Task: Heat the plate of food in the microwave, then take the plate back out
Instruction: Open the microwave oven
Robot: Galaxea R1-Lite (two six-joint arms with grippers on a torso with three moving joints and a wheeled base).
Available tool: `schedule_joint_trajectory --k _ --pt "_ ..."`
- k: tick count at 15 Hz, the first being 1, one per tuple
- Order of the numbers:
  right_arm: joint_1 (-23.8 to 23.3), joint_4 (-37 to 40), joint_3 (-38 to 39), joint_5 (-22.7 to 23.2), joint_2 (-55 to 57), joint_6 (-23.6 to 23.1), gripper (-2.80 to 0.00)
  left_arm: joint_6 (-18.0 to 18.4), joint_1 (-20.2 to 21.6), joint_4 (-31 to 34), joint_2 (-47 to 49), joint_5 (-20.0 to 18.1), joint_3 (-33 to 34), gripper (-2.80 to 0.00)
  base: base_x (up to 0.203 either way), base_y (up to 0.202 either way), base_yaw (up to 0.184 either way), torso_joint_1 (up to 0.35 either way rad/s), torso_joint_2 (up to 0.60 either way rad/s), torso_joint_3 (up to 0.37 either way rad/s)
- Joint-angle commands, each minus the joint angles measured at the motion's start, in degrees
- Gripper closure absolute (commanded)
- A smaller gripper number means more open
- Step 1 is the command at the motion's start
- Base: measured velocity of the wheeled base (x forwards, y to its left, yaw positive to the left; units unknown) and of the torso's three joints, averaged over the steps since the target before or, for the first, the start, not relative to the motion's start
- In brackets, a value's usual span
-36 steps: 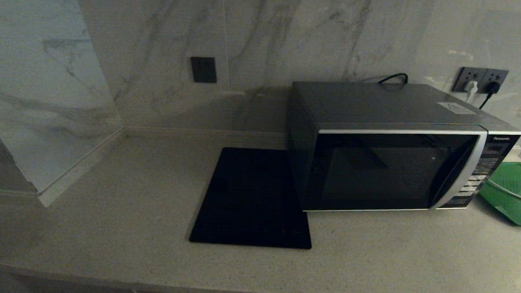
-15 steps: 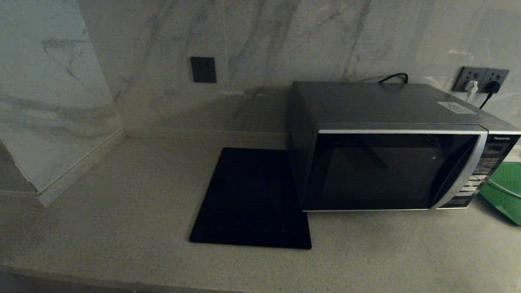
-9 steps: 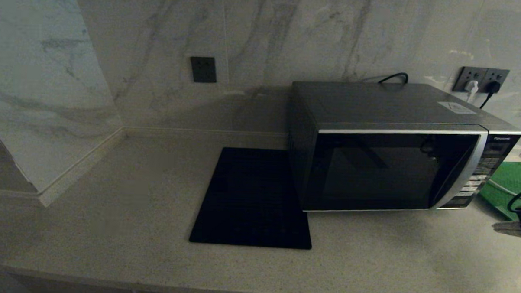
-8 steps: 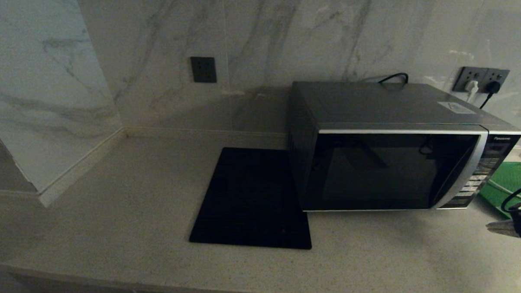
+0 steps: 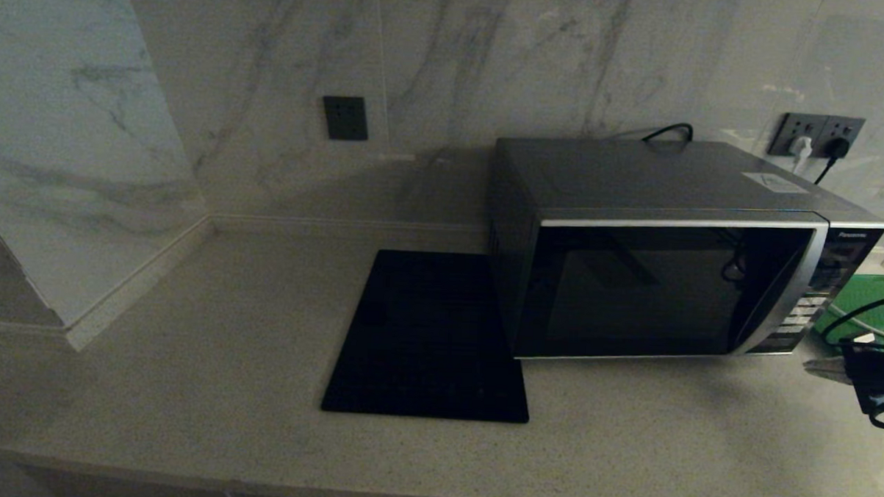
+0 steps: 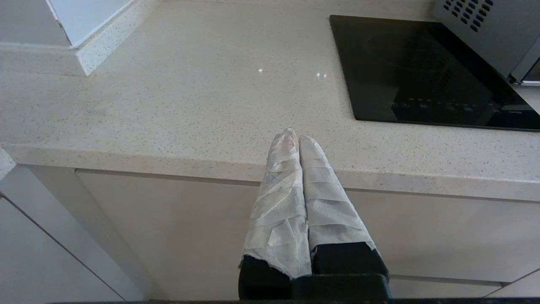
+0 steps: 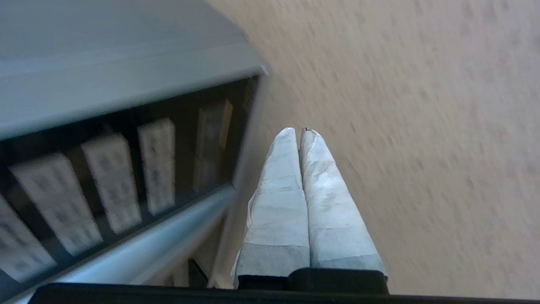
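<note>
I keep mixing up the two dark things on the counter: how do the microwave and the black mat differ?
The microwave is a tall silver-grey box; the black mat lies flat. The microwave has a glass door and button panel; the mat is plain black. Both rest on the counter, side by side.

Right gripper (image 5: 820,367) beside closed microwave (image 5: 670,249)

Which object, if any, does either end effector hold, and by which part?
Nothing is held: the left end effector and the right end effector are both shut and empty.
</note>
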Motion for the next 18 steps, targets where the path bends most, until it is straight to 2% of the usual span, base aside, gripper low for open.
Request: schedule_joint_trajectory --k 1,7,13,18 --pt "0.1 -1.5 -0.5 0.3 1.0 2.3 0.0 -0.1 0.0 0.0 0.0 0.0 0.0 0.0 0.0 0.0 0.0 0.0 0.0 0.0" --pt "1.1 -3.0 -1.0 1.6 1.1 3.2 0.0 -0.1 0.0 0.0 0.0 0.0 0.0 0.0 0.0 0.0 0.0 0.0 0.0 0.0" --pt "1.8 -3.0 -1.2 5.3 0.6 3.0 0.0 0.0 0.0 0.0 0.0 0.0 0.0 0.0 0.0 0.0 0.0 0.0 0.0 0.0" --pt "1.8 -3.1 -2.8 5.7 2.0 3.1 0.0 -0.1 0.0 0.0 0.0 0.0 0.0 0.0 0.0 0.0 0.0 0.0 0.0 0.0"
